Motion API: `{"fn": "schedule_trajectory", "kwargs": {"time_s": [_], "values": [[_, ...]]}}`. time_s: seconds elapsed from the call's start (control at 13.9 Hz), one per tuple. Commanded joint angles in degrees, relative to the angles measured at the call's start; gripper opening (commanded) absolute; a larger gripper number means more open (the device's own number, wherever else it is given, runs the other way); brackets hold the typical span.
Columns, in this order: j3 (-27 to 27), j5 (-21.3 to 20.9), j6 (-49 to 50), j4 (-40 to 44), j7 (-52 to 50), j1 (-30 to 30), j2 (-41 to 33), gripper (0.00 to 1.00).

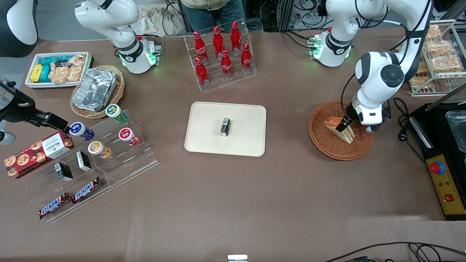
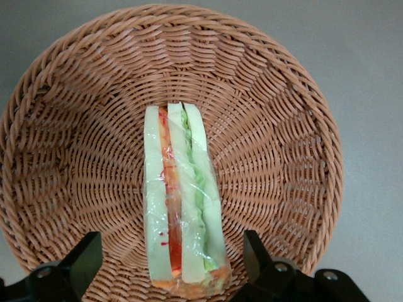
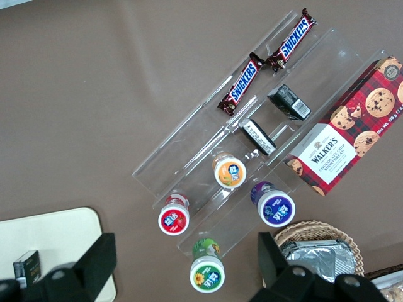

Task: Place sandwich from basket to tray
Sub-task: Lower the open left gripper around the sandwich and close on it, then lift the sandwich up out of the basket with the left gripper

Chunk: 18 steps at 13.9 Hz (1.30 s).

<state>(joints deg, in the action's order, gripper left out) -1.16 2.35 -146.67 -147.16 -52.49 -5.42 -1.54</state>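
The sandwich (image 1: 340,130), a plastic-wrapped wedge of pale bread with orange, red and green layers (image 2: 182,207), lies in the reddish-brown wicker basket (image 1: 327,143) toward the working arm's end of the table. My left gripper (image 1: 344,125) hangs over the basket, open, its black fingers (image 2: 82,261) above the sandwich, lined up on either side of it. The woven basket (image 2: 75,126) fills the wrist view. The cream tray (image 1: 204,140) lies mid-table, with a small black box (image 1: 225,127) on it.
A rack of red cola bottles (image 1: 222,52) stands farther from the front camera than the tray. A black machine with a red button (image 1: 442,171) sits beside the basket. A clear stand with cups and candy bars (image 1: 94,160) lies toward the parked arm's end.
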Motion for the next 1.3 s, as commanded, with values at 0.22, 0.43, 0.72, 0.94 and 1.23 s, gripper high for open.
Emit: {"fn": "schedule_trajectory", "kwargs": {"time_s": [0.22,0.43,0.72,0.94,1.23], "values": [[0.0,0.1,-2.2,0.1,-1.0,-0.3,1.7,0.99],[0.0,0.2,-2.7,0.0,-1.0,-0.3,2.3,0.95],[0.0,0.1,-3.5,0.0,-1.8,-0.4,2.5,0.65],[0.0,0.0,-3.8,0.0,-1.8,-0.5,2.7,0.15],[-0.1,-0.5,-2.8,0.2,-1.3,-0.5,0.3,0.0]]}}
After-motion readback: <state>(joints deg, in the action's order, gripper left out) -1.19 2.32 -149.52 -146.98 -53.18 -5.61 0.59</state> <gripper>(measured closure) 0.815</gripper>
